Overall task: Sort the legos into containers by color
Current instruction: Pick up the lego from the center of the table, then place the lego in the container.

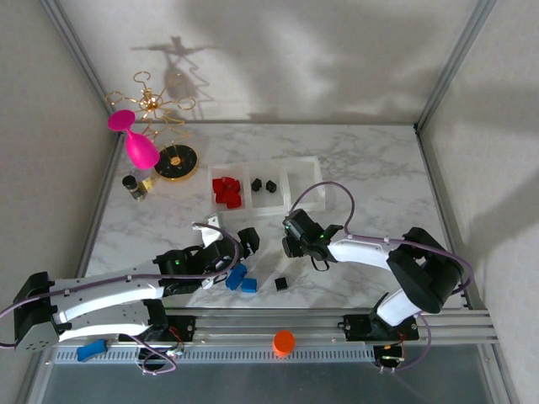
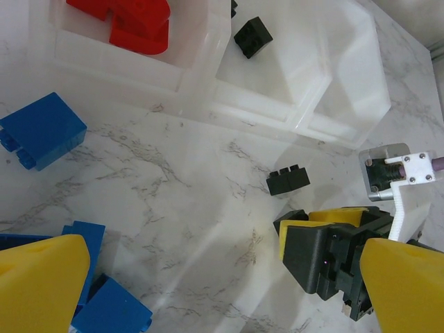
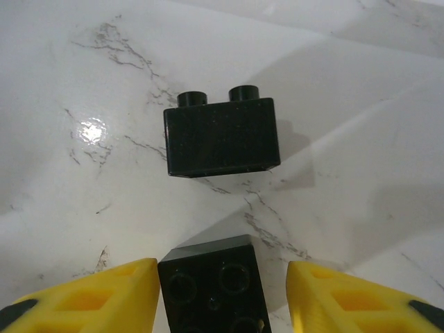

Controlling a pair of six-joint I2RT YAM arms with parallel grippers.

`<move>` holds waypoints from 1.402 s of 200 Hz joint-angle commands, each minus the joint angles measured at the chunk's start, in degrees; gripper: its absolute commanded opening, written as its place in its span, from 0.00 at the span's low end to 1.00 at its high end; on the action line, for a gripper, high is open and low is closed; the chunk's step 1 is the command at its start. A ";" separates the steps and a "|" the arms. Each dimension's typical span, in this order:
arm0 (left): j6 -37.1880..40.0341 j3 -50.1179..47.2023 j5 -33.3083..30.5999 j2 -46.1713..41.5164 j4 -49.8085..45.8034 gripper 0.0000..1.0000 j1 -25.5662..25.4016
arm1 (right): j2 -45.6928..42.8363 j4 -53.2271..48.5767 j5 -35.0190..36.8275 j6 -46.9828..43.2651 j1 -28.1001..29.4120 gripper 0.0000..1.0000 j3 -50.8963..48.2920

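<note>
White marble with grey veins is topping the bench (image 1: 370, 194), glossy enough to be throwing back a spot of light. Just in front of the containers (image 1: 313, 162), three clear square bins with milky rims joined in a row, the right pincer (image 3: 222, 295) is straddling a black cube brick (image 3: 211, 281) of smooth plastic, its face of round marks pointing up at the wrist camera (studs or sockets, I cannot tell). One yellow finger (image 3: 104, 298) is resting against it while a sliver of marble is showing beside the other, so the jaws are standing open around it, not clamped. Between it and the containers an oblong black brick (image 3: 222, 139) is lying on its side, long axis running roughly along the row, its two studs pointing toward the bins. In front of the containers' red-filled end the left pincer (image 2: 222, 284) is hanging wide open, blue bricks (image 2: 41, 132) lying just beside it. Red bricks (image 2: 139, 24) are sitting in that end bin, two more black cubes (image 2: 253, 36) in the middle one.
</note>
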 commanded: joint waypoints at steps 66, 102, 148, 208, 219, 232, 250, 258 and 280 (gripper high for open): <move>-2.00 -0.72 -2.48 -0.28 -0.58 1.00 -0.70 | -0.67 -0.40 -1.19 -0.09 0.46 0.32 0.31; -1.24 -0.23 -3.20 -1.08 -0.91 1.00 -0.55 | -3.44 -2.61 -1.92 0.26 0.37 0.32 3.15; 1.56 1.89 -5.29 -3.17 -2.46 0.99 1.00 | -2.29 -4.79 -0.59 -0.29 -0.49 0.33 11.62; 6.58 3.58 -3.74 -5.24 -2.85 1.00 7.55 | 9.40 -3.58 1.42 -3.15 -2.76 0.33 26.42; 7.73 3.42 -2.54 -5.39 -2.03 1.00 9.14 | 11.87 -3.35 2.47 -3.71 -3.43 0.32 29.09; 8.66 3.42 -1.47 -5.46 -1.64 0.99 10.75 | 14.65 -3.08 1.89 -4.00 -4.66 0.33 32.12; 9.91 3.54 -0.96 -5.22 -1.26 1.00 12.50 | 18.63 -3.17 1.77 -4.06 -6.24 0.33 35.91; 10.31 3.63 -0.75 -5.18 -1.23 0.99 13.34 | 20.32 -3.39 2.39 -4.61 -6.47 0.33 37.58; 11.16 3.51 0.78 -5.01 -0.35 1.00 15.28 | 23.82 -3.74 3.59 -6.34 -6.71 0.36 41.23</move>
